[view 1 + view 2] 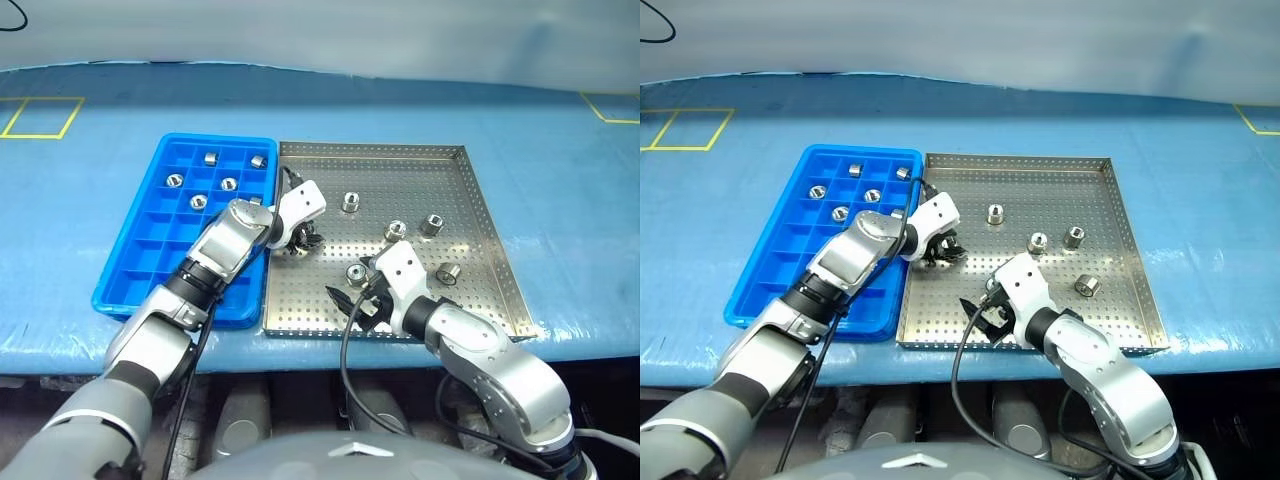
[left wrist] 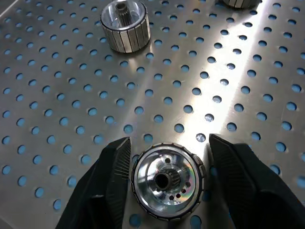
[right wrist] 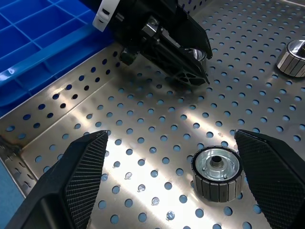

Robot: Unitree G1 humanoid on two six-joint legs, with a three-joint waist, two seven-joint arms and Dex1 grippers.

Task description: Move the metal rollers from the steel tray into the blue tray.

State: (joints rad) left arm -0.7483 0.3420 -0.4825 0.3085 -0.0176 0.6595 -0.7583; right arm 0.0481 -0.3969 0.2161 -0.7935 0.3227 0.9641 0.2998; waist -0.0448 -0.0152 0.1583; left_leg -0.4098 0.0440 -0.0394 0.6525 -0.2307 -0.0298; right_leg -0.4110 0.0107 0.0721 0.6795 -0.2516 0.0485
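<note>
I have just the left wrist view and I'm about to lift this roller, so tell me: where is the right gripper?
Observer: The right gripper is nearer the steel tray's front edge, jaws open on either side of another roller, apart from the left gripper.
Operator: Which way is the blue tray?
Observer: The blue tray lies alongside the steel tray, on the robot's left.
Operator: Any free compartments?
Observer: Many. At least five rollers sit in its far rows, and the near rows are bare.

Both eye views look down from the head over the desk. Each wrist view sits close above the steel tray, which all views share.
</note>
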